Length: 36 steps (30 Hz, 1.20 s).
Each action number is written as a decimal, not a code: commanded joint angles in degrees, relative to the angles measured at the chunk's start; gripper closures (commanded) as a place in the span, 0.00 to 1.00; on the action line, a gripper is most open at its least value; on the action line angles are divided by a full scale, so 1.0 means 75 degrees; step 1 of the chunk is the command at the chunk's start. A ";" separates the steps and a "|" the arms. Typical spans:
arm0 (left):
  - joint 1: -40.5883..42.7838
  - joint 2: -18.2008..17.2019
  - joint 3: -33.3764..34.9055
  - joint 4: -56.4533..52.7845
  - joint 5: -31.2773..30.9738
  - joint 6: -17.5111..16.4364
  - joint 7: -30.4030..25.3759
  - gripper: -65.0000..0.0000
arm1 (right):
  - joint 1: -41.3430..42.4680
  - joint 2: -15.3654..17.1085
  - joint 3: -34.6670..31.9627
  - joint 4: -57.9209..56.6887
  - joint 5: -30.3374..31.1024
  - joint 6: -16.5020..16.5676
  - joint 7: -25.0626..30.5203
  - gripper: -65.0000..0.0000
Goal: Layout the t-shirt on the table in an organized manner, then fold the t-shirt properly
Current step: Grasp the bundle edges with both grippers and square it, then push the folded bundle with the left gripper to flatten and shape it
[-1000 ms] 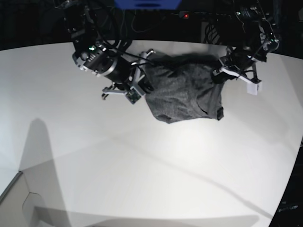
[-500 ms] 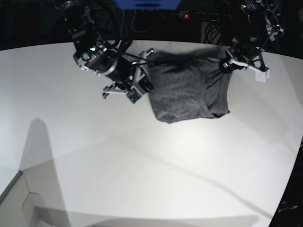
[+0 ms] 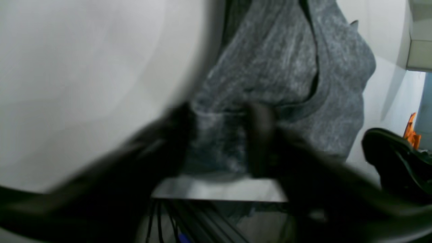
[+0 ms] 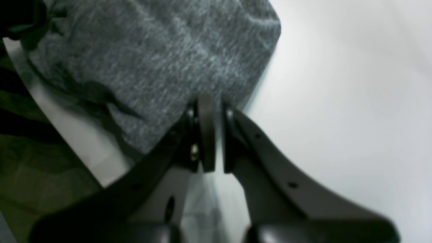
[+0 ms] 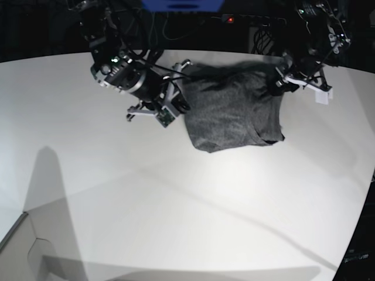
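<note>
Gripping t-shirt (image 5: 231, 111) edge: right jaws, low | left jaws: parted, blurred

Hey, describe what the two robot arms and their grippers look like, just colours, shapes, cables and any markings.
Both arms are black, with loose black cables running along them. The right arm has a bulky rounded wrist with a small green light and silver-grey brackets. The right gripper has dark curved fingers with small holes and a pale pad. The left gripper carries white pieces; in its wrist view it is only a dark blur.
</note>
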<state>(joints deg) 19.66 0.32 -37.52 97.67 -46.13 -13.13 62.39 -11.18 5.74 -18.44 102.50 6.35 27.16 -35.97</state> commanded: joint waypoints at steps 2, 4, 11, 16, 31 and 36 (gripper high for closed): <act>0.0022 -0.0060 -0.0032 0.0217 -0.0150 -0.0038 -0.0014 0.40 | 0.0043 0.0073 0.0014 0.0183 0.0097 0.0042 0.0171 0.96; 0.0116 -0.0060 -0.0044 0.0393 -0.0150 -0.0038 -0.0002 0.29 | 0.0043 0.0143 0.0014 0.0183 0.0097 0.0042 0.0171 0.96; 0.0233 -0.0060 -0.0044 0.1143 -0.0138 -0.0038 -0.0073 0.11 | -0.0027 0.0390 0.0143 0.0323 0.0109 0.0042 0.0171 0.96; -0.0494 -0.0060 0.0027 0.0885 0.0049 0.0033 -0.0014 0.09 | -0.0156 0.0413 0.0647 0.0546 0.0109 0.0042 0.0183 0.96; -0.1713 -0.0154 0.1316 -0.0978 0.1292 -0.0014 -0.0084 0.09 | -0.0508 0.0718 0.1561 0.0640 0.0109 0.0054 0.0171 0.96; -0.1807 -0.0165 0.1585 -0.1518 0.1292 -0.0026 -0.0096 0.09 | -0.0531 0.0706 0.1561 0.0640 0.0109 0.0054 0.0171 0.96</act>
<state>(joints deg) 5.72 -0.95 -25.74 86.59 -38.35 -14.17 59.48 -15.44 10.74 -6.92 106.19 6.39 27.31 -35.81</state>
